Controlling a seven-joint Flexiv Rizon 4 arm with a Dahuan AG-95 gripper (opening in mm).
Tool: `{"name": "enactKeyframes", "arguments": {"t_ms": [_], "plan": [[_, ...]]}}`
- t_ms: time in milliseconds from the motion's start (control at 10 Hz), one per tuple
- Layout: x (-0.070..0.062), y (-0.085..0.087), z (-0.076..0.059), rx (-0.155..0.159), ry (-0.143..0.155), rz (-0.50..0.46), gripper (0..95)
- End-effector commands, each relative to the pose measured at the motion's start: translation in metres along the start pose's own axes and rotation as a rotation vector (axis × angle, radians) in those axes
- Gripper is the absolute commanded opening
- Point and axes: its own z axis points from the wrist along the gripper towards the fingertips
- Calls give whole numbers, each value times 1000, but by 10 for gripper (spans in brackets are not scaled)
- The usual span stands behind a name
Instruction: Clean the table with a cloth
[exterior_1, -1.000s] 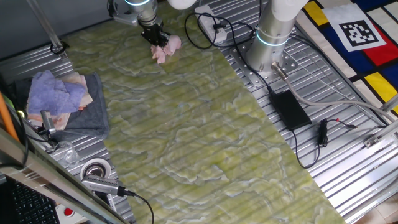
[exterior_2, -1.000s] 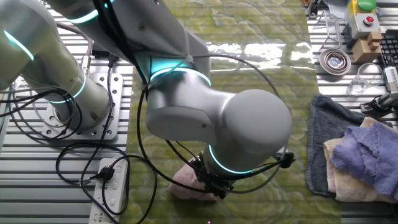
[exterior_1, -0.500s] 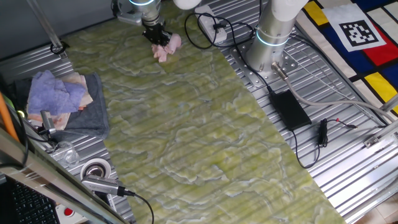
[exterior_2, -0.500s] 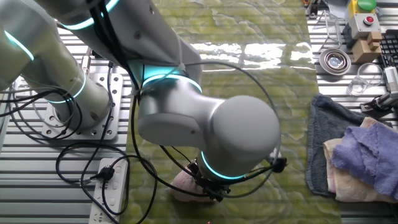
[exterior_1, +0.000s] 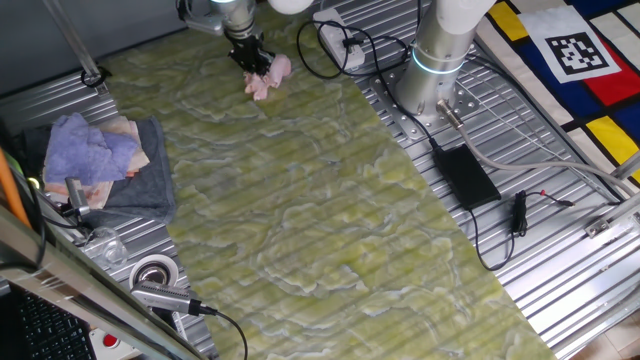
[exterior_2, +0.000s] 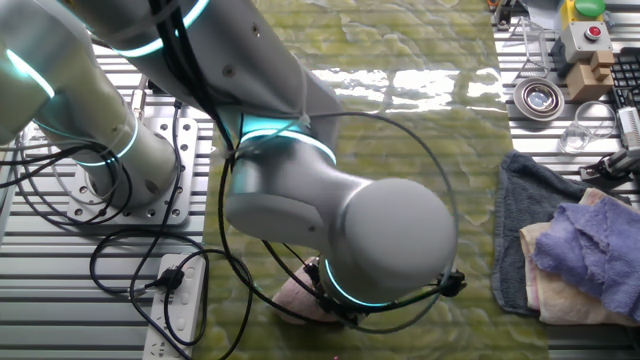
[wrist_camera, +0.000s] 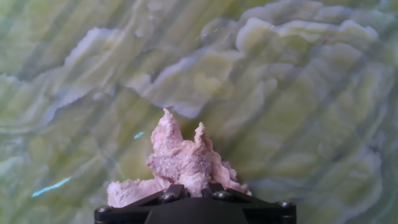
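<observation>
While pinching the small pale pink textured cloth (exterior_1: 267, 78), the black two-finger gripper (exterior_1: 250, 56) is pressing it down.
Cloth is bunching beneath the clamped fingertips, lying on the yellow-green marbled table (exterior_1: 330, 220) near its far end.

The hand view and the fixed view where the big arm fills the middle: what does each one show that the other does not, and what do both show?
Only the hand view shows the grip: the gripper is shut on the pink cloth, bunched against the table.

Only the fixed view shows the surroundings: the arm that hides most of the cloth, the pile of towels on the right, and the power strip on the metal panel.

Both show the pink cloth on the green marbled table.
</observation>
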Motion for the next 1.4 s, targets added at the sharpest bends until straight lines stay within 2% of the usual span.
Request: {"name": "enactKeyframes", "arguments": {"t_ms": [100, 400, 600, 800, 1000, 1200, 1400], "plan": [[-4, -3, 18, 4, -1, -4, 0], [-11, -9, 17, -7, -3, -4, 0], [-16, -16, 12, -14, -5, -7, 0], [-20, -20, 8, -30, 8, -3, 0], [-25, -27, 4, -25, 15, -10, 0], [-32, -38, -3, -46, 18, -6, 0], [-40, -44, -5, -46, 20, 0, 0]]}}
